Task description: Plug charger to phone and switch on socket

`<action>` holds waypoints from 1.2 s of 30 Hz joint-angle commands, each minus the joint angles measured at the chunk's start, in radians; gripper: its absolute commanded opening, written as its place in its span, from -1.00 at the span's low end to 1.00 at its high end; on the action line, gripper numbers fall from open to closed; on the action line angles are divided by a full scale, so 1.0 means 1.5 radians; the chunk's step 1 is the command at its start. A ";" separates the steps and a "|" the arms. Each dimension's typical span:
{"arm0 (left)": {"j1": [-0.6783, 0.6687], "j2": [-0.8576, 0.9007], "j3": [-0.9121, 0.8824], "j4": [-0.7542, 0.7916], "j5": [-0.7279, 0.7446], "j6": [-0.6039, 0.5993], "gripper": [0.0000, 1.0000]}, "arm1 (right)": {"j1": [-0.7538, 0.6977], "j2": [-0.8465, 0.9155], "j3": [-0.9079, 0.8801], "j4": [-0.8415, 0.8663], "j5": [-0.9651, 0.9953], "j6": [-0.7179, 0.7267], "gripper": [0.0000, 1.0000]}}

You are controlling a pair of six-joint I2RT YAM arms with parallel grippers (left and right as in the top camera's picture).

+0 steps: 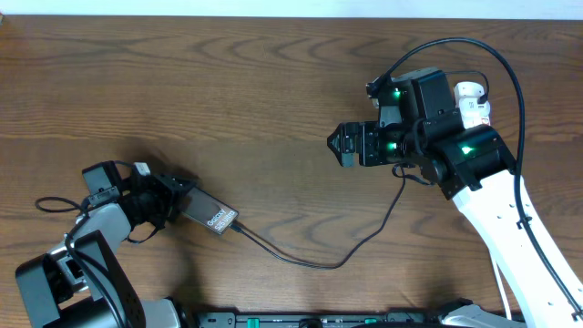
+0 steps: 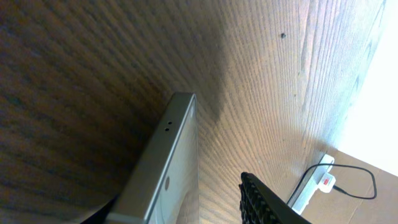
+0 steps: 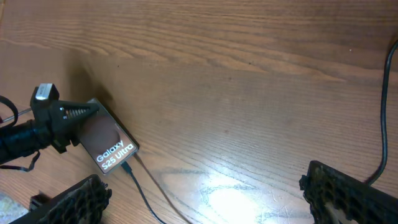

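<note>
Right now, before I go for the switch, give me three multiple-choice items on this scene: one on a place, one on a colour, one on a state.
1. Where is the plug tip of the charger?
A. at the lettered end of the phone
B. lying loose, far from the phone
C. out of every view

2. What colour is the body of the socket?
A. black
B. white
C. blue

3. How does the right gripper stand?
A. shut on the charger
B. shut on the phone
C. open and empty

Answers:
1 A: the right wrist view shows the cable meeting the phone beside its Galaxy lettering.
2 B: the left wrist view shows it white with a red mark.
3 C: its fingers stand wide apart with nothing between them.
</note>
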 commanded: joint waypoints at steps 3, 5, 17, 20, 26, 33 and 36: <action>-0.002 0.022 -0.027 -0.049 -0.128 -0.027 -0.06 | 0.000 -0.006 0.005 -0.004 0.006 -0.011 0.99; -0.002 0.022 -0.027 -0.055 -0.129 -0.026 -0.04 | 0.000 -0.006 0.005 -0.005 0.005 -0.011 0.99; -0.002 0.022 -0.026 -0.092 -0.190 -0.054 -0.03 | 0.000 -0.006 0.005 -0.005 0.006 -0.011 0.98; -0.002 0.022 -0.026 -0.102 -0.202 -0.057 0.02 | 0.000 -0.006 0.005 -0.005 0.006 -0.011 0.98; -0.002 0.022 -0.026 -0.117 -0.204 -0.056 0.23 | 0.000 -0.006 0.005 -0.005 0.005 -0.011 0.98; -0.002 0.022 -0.026 -0.130 -0.204 -0.056 0.26 | 0.000 -0.006 0.005 -0.006 0.005 -0.011 0.98; -0.002 0.022 -0.026 -0.138 -0.205 -0.057 0.27 | 0.000 -0.006 0.005 -0.006 0.006 -0.011 0.99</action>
